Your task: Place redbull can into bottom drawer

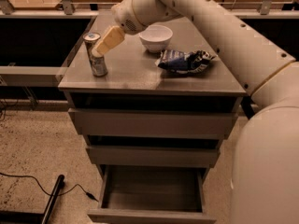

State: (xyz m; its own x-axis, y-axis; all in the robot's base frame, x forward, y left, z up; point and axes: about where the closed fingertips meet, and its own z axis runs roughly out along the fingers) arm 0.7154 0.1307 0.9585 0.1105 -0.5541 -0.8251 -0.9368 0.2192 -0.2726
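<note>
Reach-to-grasp step judged in hand. Gripper [103, 42] is seen against the upper right of the redbull can [96, 55], which stands upright on the tabletop [140, 73]. Its opening cannot be told. Bottom drawer [152, 190] is found open, far below it. Next called for: a secure hold, then a lift.

The upper part of the can [98, 65] is covered on its 2 o'clock side by the gripper [99, 49], which is seen over the cabinet top; whether the two are touching cannot be told. The front of the bottom drawer [152, 192] is cut off at 6 o'clock by the picture's edge. The arm [219, 27] is cut off at 3 o'clock.
</note>
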